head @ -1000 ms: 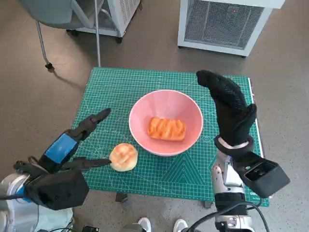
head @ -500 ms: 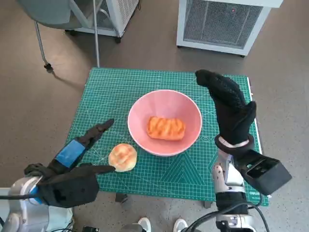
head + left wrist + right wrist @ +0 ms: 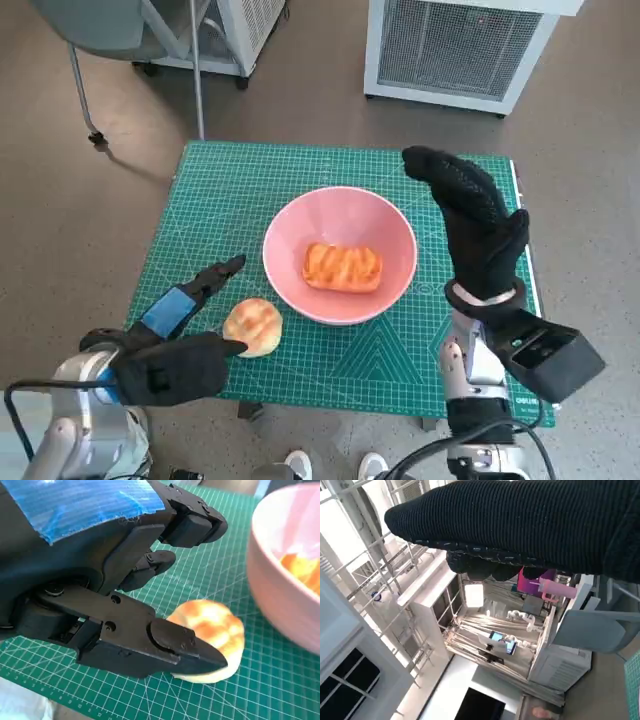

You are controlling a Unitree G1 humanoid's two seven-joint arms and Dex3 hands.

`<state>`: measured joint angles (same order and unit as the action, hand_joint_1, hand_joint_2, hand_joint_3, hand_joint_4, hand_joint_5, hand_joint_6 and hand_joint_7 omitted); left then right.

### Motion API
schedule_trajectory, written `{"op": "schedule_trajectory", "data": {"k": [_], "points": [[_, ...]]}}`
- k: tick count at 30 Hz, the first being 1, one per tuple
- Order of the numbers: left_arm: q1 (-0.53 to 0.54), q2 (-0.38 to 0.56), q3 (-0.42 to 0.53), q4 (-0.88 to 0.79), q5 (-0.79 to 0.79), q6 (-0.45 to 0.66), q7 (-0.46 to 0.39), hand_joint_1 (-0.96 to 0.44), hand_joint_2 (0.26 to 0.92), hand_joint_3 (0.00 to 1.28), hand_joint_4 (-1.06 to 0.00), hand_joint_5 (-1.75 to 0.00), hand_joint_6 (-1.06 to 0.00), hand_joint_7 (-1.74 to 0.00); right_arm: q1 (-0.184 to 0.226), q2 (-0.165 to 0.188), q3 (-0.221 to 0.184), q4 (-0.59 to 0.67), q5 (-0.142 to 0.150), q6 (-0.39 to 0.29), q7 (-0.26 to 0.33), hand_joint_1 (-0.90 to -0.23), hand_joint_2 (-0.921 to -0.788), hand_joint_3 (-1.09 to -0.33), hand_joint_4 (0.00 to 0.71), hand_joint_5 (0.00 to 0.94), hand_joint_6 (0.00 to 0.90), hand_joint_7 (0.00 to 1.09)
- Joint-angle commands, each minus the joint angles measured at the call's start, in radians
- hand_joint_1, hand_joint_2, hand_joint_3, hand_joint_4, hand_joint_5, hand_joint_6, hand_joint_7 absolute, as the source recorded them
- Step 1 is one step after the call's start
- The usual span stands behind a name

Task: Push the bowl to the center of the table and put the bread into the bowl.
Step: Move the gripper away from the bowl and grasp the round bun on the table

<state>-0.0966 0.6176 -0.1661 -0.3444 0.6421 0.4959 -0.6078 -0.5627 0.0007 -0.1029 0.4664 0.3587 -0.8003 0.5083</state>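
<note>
A pink bowl [image 3: 340, 222] sits near the middle of the green cutting mat [image 3: 250, 190], with an orange-glazed pastry [image 3: 343, 267] inside it. A round pale bread roll [image 3: 253, 325] lies on the mat just left of the bowl's near side; the left wrist view shows the roll [image 3: 212, 630] beside the bowl's wall [image 3: 280, 600]. My left hand [image 3: 175, 345] is open with fingers spread around the roll's left side, and one finger [image 3: 165, 645] lies across the roll. My right hand [image 3: 478, 222] is raised, open and flat, just right of the bowl.
The mat covers a small table; its right edge [image 3: 525, 250] runs beside my right hand. A white grilled unit [image 3: 455, 45] stands on the floor beyond the table, and a chair's legs [image 3: 95, 100] stand at the far left. Feet [image 3: 335, 465] show at the near edge.
My left hand has moved lower, its fingers now close around the roll. The roll, bowl and right hand have hardly moved.
</note>
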Motion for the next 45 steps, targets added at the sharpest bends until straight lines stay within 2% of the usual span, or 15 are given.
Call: {"op": "schedule_trajectory", "data": {"k": [1,11,15,20,21,23,27,33,35,37,38,40,43,45], "points": [[-0.042,-0.015,-0.05,0.06,0.029,0.028,-0.003,-0.08,0.736,0.0,-0.16,-0.02,-0.29,-0.02,0.019,-0.005,-0.004,0.002,0.001,-0.003,0.006,-0.504,-0.921,-0.814,0.262,0.003,-0.001,0.67],[-0.084,-0.019,-0.121,0.134,0.048,0.066,-0.022,-0.11,0.734,0.0,-0.21,-0.03,-0.32,-0.04,0.023,-0.006,-0.005,-0.001,-0.002,-0.007,0.003,-0.505,-0.921,-0.822,0.262,0.003,-0.001,0.67],[-0.093,-0.021,-0.146,0.162,0.051,0.076,-0.023,-0.12,0.735,0.0,-0.27,-0.05,-0.35,-0.05,0.024,-0.005,-0.005,-0.003,-0.002,-0.005,0.001,-0.507,-0.921,-0.822,0.262,0.003,-0.001,0.67],[-0.089,-0.022,-0.177,0.165,0.069,0.085,-0.03,-0.11,0.738,0.0,-0.39,-0.1,-0.42,-0.1,0.026,-0.002,-0.006,-0.005,-0.008,-0.006,-0.006,-0.508,-0.921,-0.821,0.263,0.003,-0.001,0.67],[-0.087,-0.022,-0.184,0.165,0.075,0.084,-0.03,-0.11,0.738,0.0,-0.42,-0.15,-0.41,-0.18,0.025,-0.002,-0.006,-0.004,-0.009,-0.007,-0.007,-0.508,-0.921,-0.821,0.262,0.003,-0.001,0.67],[-0.082,-0.022,-0.195,0.166,0.081,0.081,-0.03,-0.11,0.738,0.0,-0.44,-0.35,-0.35,-0.46,0.025,-0.001,-0.006,-0.004,-0.012,-0.008,-0.009,-0.508,-0.921,-0.821,0.262,0.003,-0.001,0.67],[-0.073,-0.023,-0.212,0.174,0.089,0.064,-0.028,-0.11,0.738,0.01,-0.47,-0.59,-0.34,-0.71,0.022,0.001,-0.008,0.005,-0.012,-0.011,-0.01,-0.508,-0.921,-0.82,0.263,0.003,-0.001,0.67],[-0.06,-0.028,-0.22,0.224,0.079,0.005,0.009,-0.1,0.752,0.02,-0.52,-0.83,-0.43,-1.0,0.016,0.004,-0.01,0.015,-0.018,-0.013,-0.019,-0.507,-0.921,-0.82,0.263,0.004,-0.001,0.67],[-0.058,-0.031,-0.217,0.247,0.071,-0.019,0.028,-0.04,0.852,0.04,-0.64,-0.98,-0.53,-1.14,0.014,0.005,-0.01,0.019,-0.018,-0.013,-0.02,-0.506,-0.921,-0.819,0.264,0.004,-0.001,0.67],[-0.052,-0.032,-0.211,0.259,0.063,-0.042,0.045,-0.02,0.877,0.05,-0.69,-1.04,-0.58,-1.16,0.013,0.005,-0.01,0.02,-0.017,-0.012,-0.021,-0.506,-0.921,-0.819,0.264,0.004,-0.001,0.67],[-0.048,-0.032,-0.207,0.262,0.059,-0.051,0.053,-0.02,0.843,0.13,-0.69,-1.07,-0.6,-1.17,0.013,0.005,-0.01,0.02,-0.017,-0.011,-0.021,-0.506,-0.921,-0.818,0.264,0.004,-0.001,0.67],[-0.038,-0.029,-0.196,0.258,0.049,-0.069,0.064,-0.01,0.678,0.48,-0.68,-1.22,-0.61,-1.25,0.013,0.005,-0.01,0.021,-0.016,-0.01,-0.022,-0.506,-0.921,-0.818,0.263,0.004,-0.001,0.67],[-0.022,-0.018,-0.179,0.244,0.037,-0.094,0.075,0.0,0.573,0.68,-0.67,-1.31,-0.63,-1.3,0.013,0.006,-0.009,0.02,-0.015,-0.008,-0.022,-0.506,-0.921,-0.817,0.263,0.004,-0.001,0.67],[-0.013,-0.011,-0.167,0.233,0.028,-0.108,0.082,0.0,0.543,0.74,-0.67,-1.33,-0.63,-1.31,0.013,0.006,-0.009,0.02,-0.015,-0.008,-0.023,-0.506,-0.921,-0.817,0.263,0.004,-0.001,0.67]]}}
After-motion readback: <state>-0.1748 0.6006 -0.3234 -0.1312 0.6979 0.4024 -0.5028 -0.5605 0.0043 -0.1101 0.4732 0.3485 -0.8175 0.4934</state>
